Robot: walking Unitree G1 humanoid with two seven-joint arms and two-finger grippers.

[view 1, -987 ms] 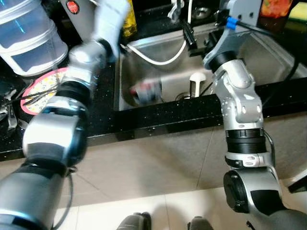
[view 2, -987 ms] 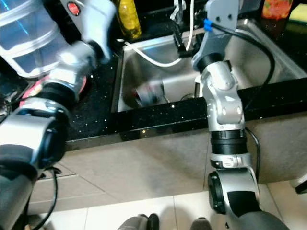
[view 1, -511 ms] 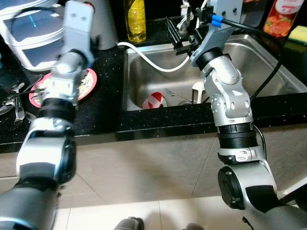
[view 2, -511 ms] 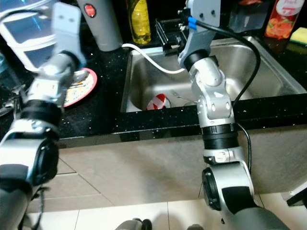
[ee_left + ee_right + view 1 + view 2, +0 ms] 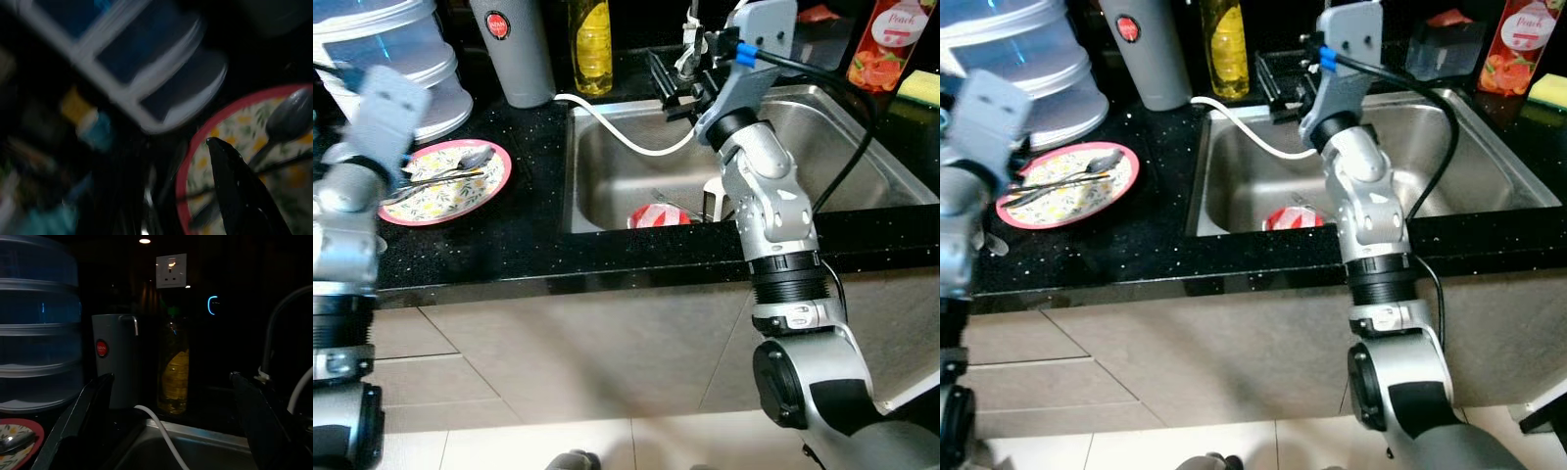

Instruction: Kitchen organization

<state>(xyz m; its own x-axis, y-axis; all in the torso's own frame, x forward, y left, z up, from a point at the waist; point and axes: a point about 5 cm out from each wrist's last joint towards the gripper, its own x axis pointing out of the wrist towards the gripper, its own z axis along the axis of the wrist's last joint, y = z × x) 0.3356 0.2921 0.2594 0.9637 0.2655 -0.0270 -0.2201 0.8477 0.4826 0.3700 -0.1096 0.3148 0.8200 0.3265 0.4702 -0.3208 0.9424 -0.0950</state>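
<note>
A red-rimmed flowered plate (image 5: 445,183) lies on the black counter with a spoon (image 5: 470,160) and other cutlery on it. My left arm (image 5: 357,157) is blurred at the plate's left side. In the left wrist view, my left gripper (image 5: 217,149) hangs over the plate's rim (image 5: 195,147). My right gripper (image 5: 171,377) is open and empty, held above the sink's back left corner by the tap (image 5: 690,44). A red-and-white cup (image 5: 658,215) lies in the steel sink (image 5: 822,117).
A grey jug (image 5: 514,49) and a yellow bottle (image 5: 590,44) stand behind the sink's left corner. Stacked clear containers (image 5: 386,44) sit at the back left. A white hose (image 5: 617,127) drapes into the sink. A juice carton (image 5: 886,44) and a sponge (image 5: 922,86) are at the right.
The camera has lifted and shifted. My left arm swung from near the jug out to the left of the plate. The right arm stayed by the tap.
</note>
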